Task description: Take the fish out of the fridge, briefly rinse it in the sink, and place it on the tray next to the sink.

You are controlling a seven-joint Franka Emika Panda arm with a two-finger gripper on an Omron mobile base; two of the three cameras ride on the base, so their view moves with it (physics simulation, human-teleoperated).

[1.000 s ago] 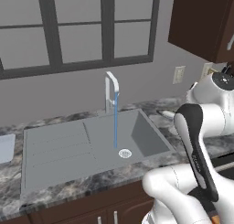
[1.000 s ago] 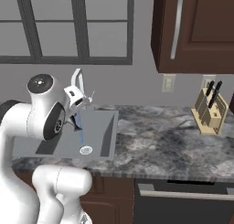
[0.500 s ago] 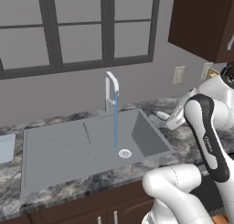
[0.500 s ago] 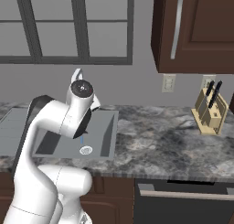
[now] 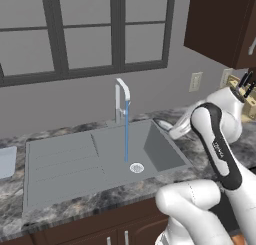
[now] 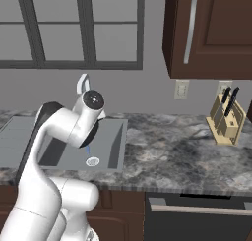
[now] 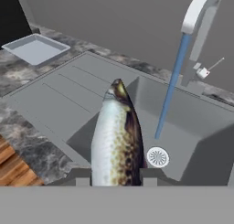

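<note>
Fish (image 7: pixel 116 136) pinched in claw (image 7: pixel 114 175), sticking out ahead w/ head pointing away. Sink (image 7: pixel 192 127) below and ahead, water running from faucet (image 7: pixel 199 8). Tray (image 7: pixel 35 48) far off on worktop (image 7: pixel 27 131), beyond drainboard.

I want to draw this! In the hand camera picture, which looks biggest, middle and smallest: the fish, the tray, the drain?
1. fish, though it's closest to the camera, so it looks extra big
2. tray
3. drain

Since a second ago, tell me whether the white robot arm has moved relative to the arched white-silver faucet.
Yes. In the left base view the white robot arm has swung left and forward, toward the arched white-silver faucet; its forearm now reaches over the basin's right rim.
</note>
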